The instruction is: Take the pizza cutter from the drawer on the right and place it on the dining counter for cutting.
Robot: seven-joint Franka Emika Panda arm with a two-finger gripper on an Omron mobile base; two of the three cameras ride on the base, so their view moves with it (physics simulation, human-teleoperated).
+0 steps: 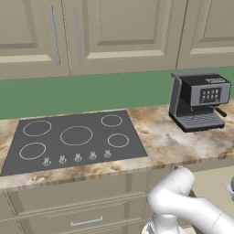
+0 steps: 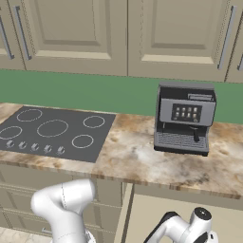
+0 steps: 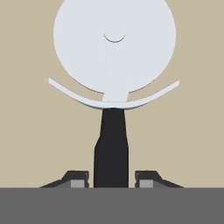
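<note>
The pizza cutter (image 3: pixel 114 57) lies flat on the pale-tan floor of the open drawer (image 3: pixel 30 131). Its round silver-grey wheel points away from the hand and its slim black handle (image 3: pixel 111 148) runs back toward me. My gripper (image 3: pixel 112 178) has one fingertip (image 3: pixel 78 178) on each side of the handle's end, not shut on it. From the base, the drawer (image 2: pixel 156 209) stands pulled out below the counter's edge at the right, and the arm bends down into it. The dining counter is out of view.
A black cooktop (image 1: pixel 73 139) is set in the marbled counter (image 1: pixel 183 141) above the drawer. A grey coffee machine (image 2: pixel 184 118) stands on it to the right. Beige wall cabinets (image 1: pixel 119 32) hang over a green backsplash. More closed drawer fronts (image 1: pixel 82 215) sit left of the arm.
</note>
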